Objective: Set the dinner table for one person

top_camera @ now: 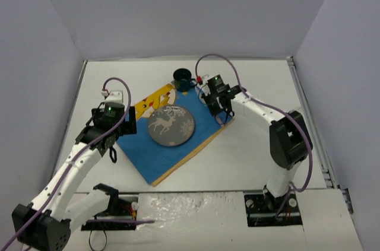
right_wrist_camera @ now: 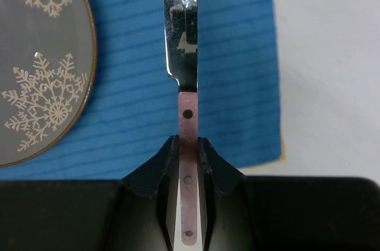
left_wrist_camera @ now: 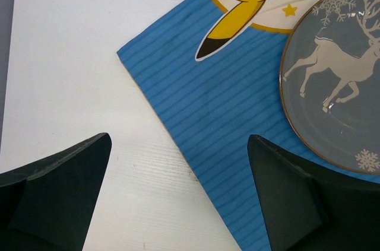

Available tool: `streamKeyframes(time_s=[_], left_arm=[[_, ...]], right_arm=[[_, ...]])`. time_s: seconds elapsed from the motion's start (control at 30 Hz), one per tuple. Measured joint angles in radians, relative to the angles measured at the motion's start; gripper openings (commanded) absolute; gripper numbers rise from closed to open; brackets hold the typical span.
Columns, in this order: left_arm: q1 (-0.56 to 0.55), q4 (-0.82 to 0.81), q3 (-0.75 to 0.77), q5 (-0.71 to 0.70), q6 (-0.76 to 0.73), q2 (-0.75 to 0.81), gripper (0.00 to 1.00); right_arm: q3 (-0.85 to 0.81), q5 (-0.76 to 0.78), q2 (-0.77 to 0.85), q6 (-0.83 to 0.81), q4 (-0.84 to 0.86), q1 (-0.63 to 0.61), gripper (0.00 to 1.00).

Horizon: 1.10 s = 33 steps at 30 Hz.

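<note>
The white dinner table carries a blue-and-yellow cartoon placemat with a grey reindeer plate on it. My right gripper is shut on the pink handle of a knife; its steel blade points out over the placemat's right strip, beside the plate. My left gripper is open and empty above the placemat's left edge, its two dark fingers wide apart over table and cloth. The plate also shows in the left wrist view.
A dark blue cup stands on the placemat's far corner, close to my right wrist. Grey walls enclose the table on three sides. Bare white tabletop lies left of the placemat.
</note>
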State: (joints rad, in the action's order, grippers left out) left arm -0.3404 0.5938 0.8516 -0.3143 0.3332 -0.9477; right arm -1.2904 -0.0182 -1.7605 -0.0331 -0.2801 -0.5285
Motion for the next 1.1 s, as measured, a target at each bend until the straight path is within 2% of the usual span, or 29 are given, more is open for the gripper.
streamKeyframes(time_s=[0.2, 0.5, 1.1], left_arm=[[0.003, 0.0, 0.0, -0.014, 0.0, 0.007, 0.97], [0.01, 0.0, 0.0, -0.028, 0.0, 0.007, 0.97], [0.035, 0.0, 0.0, -0.03, 0.0, 0.007, 0.97]], right_arm=[[-0.105, -0.059, -0.146, -0.101, -0.042, -0.012, 0.0], [-0.164, -0.076, -0.274, -0.139, -0.042, -0.012, 0.0], [-0.16, -0.054, -0.296, -0.125, 0.001, -0.009, 0.0]])
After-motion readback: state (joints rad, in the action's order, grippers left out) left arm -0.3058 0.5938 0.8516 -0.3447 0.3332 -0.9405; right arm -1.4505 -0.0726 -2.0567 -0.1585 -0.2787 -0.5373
